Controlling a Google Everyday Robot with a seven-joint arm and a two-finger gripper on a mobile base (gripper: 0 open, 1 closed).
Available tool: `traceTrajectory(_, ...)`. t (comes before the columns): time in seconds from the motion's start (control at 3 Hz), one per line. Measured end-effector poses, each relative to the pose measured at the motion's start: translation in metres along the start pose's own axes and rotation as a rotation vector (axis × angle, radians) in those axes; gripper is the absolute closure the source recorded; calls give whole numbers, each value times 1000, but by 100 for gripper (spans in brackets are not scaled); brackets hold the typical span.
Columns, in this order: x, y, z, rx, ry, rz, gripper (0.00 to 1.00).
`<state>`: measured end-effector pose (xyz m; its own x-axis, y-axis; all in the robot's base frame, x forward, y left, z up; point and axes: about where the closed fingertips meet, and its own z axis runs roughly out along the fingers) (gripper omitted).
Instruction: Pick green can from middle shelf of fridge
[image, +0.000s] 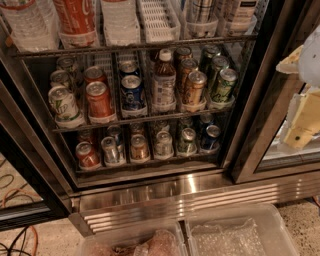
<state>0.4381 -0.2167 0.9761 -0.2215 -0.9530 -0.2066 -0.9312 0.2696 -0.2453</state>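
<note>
Camera view: green can (223, 85) sits front right on middle shelf (140, 116) of fridge (200, 197), dark lettering unreadable. Whitish can (63, 104) with green logo sits front left. Gripper (301, 122) at right edge, apart from cans; open or closed, cannot tell.

Green can (223, 86) left of end effector (300, 125)

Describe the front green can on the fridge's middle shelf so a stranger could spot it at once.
In the large black-framed glass-door fridge, left of the robot's pale claw, find the dark wire middle shelf. The yellowish green drink can stands frontmost in its rightmost lane. Unlike the tan-gold can beside it, its body is yellowish green with dark lettering.
</note>
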Motion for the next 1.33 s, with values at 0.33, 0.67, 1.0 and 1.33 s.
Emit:
traceTrajectory(0.33,0,0,0,0,0,0,0)
traceTrajectory(0.67,-8,-1,8,-5,-16,17,0)
traceTrajectory(1.0,-16,12,35,-33,-72,84,0)
traceTrajectory(1.33,-18,30,73,-34,-130,154,0)
